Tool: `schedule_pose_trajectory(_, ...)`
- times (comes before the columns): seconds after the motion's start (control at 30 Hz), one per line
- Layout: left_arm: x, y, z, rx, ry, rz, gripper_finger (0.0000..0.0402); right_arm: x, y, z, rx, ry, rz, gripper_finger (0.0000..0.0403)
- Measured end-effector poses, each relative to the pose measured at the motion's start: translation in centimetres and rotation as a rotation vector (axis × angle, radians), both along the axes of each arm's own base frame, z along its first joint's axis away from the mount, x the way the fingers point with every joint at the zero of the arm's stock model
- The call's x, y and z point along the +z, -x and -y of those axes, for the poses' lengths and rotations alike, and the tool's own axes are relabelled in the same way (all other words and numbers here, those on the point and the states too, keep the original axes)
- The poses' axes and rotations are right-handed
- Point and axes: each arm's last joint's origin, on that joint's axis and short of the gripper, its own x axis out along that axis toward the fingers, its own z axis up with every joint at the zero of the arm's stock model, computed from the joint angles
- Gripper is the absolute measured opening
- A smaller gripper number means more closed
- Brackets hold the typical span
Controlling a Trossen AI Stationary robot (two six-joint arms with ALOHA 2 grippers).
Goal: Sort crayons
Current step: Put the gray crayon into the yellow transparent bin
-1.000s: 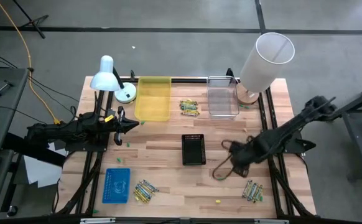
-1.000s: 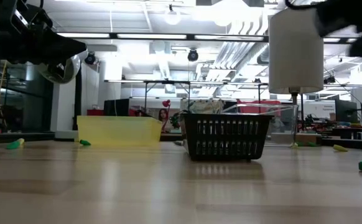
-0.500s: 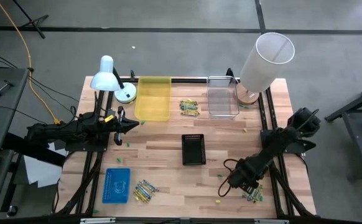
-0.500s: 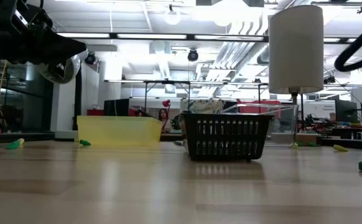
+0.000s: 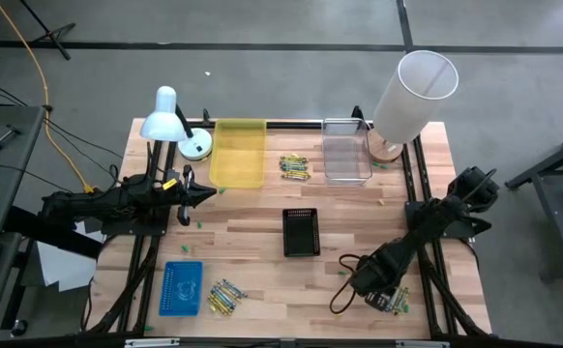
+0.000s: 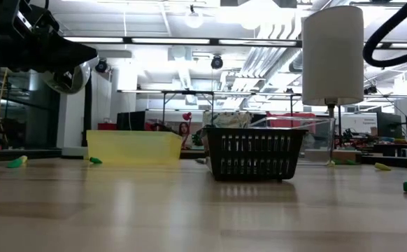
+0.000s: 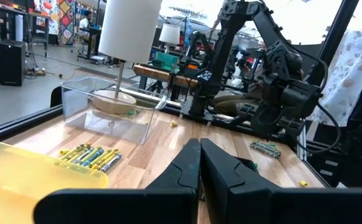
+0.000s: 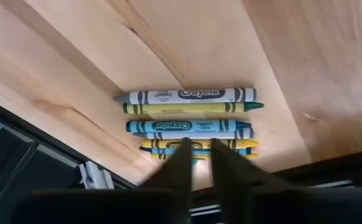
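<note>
The tabletop [image 5: 262, 242] is pale wood planks with a black frame, standing on a grey concrete floor [image 5: 262, 58]. Along its far edge sit a white desk lamp [image 5: 165, 116], a yellow tray [image 5: 238, 153], a clear tray [image 5: 346, 162] and a tall white cylinder [image 5: 412, 92]. A black basket [image 5: 301, 232] stands near the middle and a blue tray [image 5: 181, 287] near the front left corner.

The crayons lie in three bunches: one between the yellow and clear trays [image 5: 294, 166], one just beside the blue tray [image 5: 225, 297], and one near the front right corner [image 5: 394, 302]. A small yellow bit [image 5: 339, 312] lies apart near the front edge.

The right gripper [image 5: 386, 293] is down over the front right bunch; its wrist view shows white, green, blue and yellow crayons [image 8: 187, 118] side by side, with the dark fingers [image 8: 171, 171] close together over the yellow ones. Whether they grip a crayon cannot be told.

The left gripper [image 5: 206, 194] waits at the left side near the yellow tray, fingers [image 7: 184, 168] pressed together and empty.

Seen level from the tabletop, the room behind is a bright workshop with ceiling lights, pipes and other benches.
</note>
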Motion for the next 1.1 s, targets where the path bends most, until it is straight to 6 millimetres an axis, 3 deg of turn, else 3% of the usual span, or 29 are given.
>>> schedule_pose_trajectory(0.57,0.0,0.0,0.0,0.003,0.0,0.0,0.0003,-2.6,-0.4,-0.3,0.075,0.039,-0.046,0.0001)
schedule_pose_trajectory(1.1,0.0,0.0,0.0,0.002,0.0,0.0,0.0003,-2.6,-1.4,0.9,0.071,0.067,0.001,0.0)
